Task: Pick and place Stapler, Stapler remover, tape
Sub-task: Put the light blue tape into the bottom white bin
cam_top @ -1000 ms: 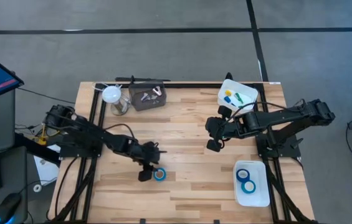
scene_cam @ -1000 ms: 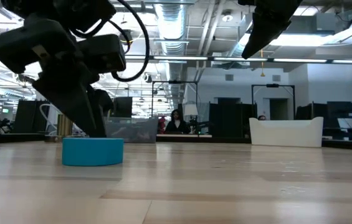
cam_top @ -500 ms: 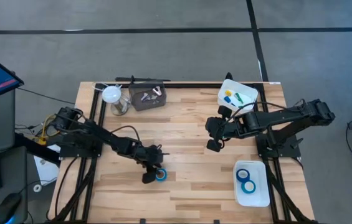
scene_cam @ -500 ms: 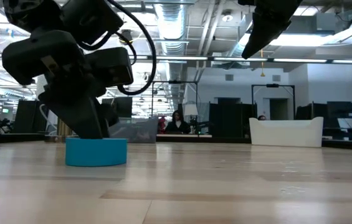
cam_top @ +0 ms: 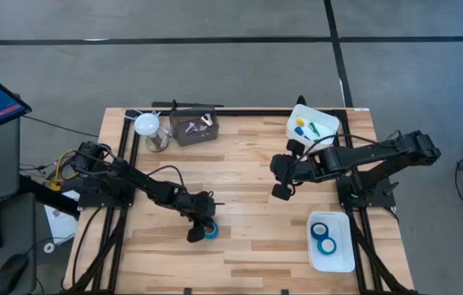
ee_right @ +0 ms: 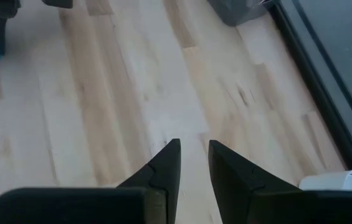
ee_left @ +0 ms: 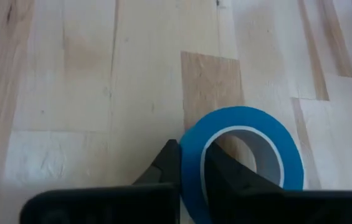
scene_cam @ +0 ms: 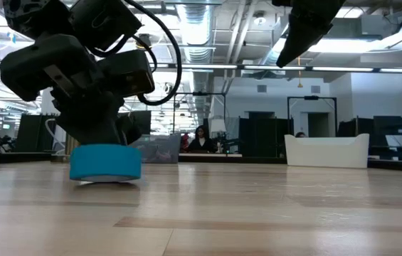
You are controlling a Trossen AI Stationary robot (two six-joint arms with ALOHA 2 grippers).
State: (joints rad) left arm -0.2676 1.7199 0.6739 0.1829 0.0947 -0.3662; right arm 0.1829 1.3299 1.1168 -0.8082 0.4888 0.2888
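From above, the left gripper (cam_top: 201,230) pinches one blue tape roll (cam_top: 211,231) at the table's (cam_top: 247,246) front-middle while two more rolls lie in a white tray (cam_top: 332,260) (front right); the right gripper (cam_top: 280,192), slightly parted, hovers empty.

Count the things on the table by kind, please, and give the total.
Blue tape rolls: 3 (one in the left fingers, two in the white tray)
White trays: 2 (second)
Grey box: 1
White cup: 1
Total: 7
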